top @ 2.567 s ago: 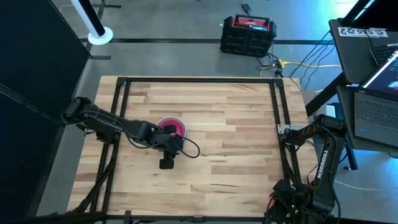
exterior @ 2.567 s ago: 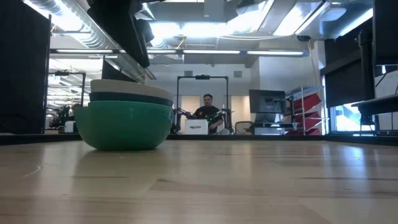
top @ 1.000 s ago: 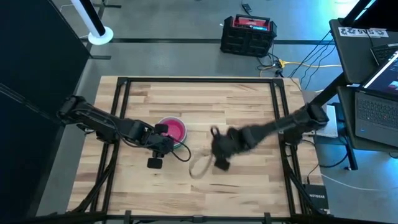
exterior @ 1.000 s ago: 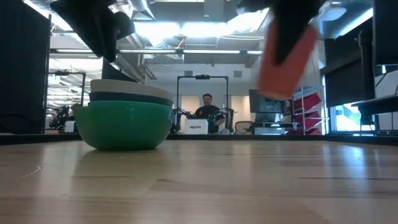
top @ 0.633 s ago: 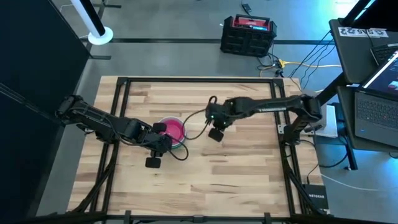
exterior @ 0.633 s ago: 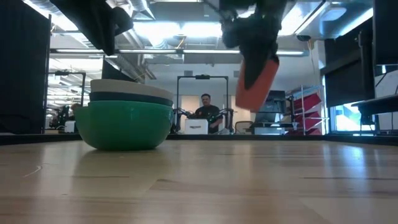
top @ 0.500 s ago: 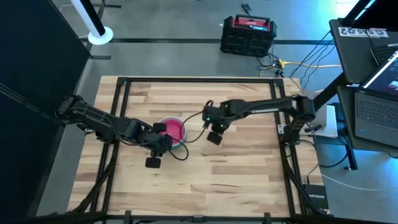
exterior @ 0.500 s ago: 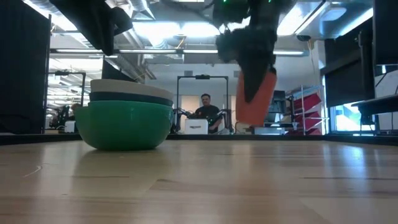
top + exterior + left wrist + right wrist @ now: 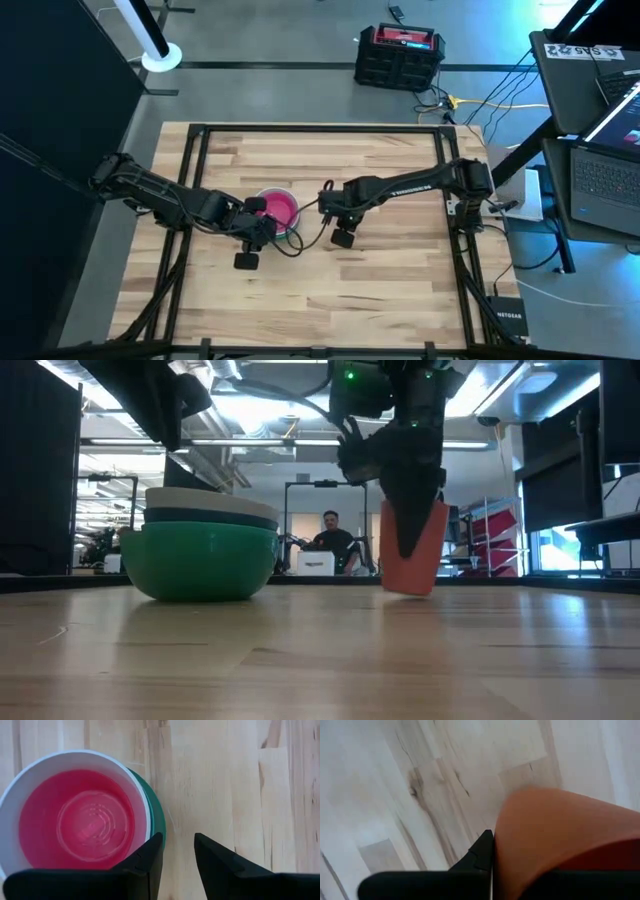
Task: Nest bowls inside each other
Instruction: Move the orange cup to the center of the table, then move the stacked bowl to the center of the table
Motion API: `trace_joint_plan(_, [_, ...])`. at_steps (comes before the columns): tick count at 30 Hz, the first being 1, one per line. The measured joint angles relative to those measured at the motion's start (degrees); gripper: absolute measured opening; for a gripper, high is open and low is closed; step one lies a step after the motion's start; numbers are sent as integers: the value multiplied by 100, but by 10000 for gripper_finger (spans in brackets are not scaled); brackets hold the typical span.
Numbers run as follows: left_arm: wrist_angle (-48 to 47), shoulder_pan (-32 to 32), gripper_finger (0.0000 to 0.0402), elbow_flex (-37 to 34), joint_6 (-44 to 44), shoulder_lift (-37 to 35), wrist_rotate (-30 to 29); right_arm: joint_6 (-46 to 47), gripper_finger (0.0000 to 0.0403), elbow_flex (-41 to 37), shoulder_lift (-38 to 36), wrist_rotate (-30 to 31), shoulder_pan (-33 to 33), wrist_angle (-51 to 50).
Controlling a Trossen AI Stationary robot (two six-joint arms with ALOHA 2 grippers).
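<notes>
The nested bowls (image 9: 279, 207) stand left of the table's middle. From above they show a white rim (image 9: 10, 815), a pink inside (image 9: 75, 820) and a teal-green edge (image 9: 161, 820). From the side, a teal-green bowl (image 9: 200, 560) carries a dark blue band and a pale rim. My left gripper (image 9: 177, 840) hovers open just beside the stack's near left rim. My right gripper (image 9: 410, 525) is right of the stack (image 9: 338, 212), shut on the red bowl (image 9: 415, 555). My right gripper holds the red bowl by its wall near the rim (image 9: 502, 845), coming from above and pointing down. One finger (image 9: 481, 852) lies on the outer wall; the bowl hides the other. The bowl hangs tipped on edge, its lower end (image 9: 407, 588) at table height; whether it touches, I cannot tell.
Black frame rails (image 9: 194, 190) run along the table's left, far and right sides. Cables (image 9: 300, 238) loop from both wrists. Bare wood lies toward the near edge (image 9: 330, 300). A person (image 9: 333, 535) sits in the room far behind the table.
My right gripper has carried the red bowl down and toward the table's left, closer to the stack. The bowl, which hung high, now has its lower end at table height, tipped more upright on edge.
</notes>
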Motion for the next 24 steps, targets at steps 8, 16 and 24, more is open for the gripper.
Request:
trace_joint_plan(8, [-14,-3,95,0,-105,1,0,72,77,6,47,-120,-47,134])
trace_joint_plan(16, [-123,-4,95,-2,-146,2,1,24,137,410,27,-259,-61,-366])
trace_joint_plan(24, [-521,4,79,-2,-148,-27,0,-243,144,1896,-11,-241,-21,-1819])
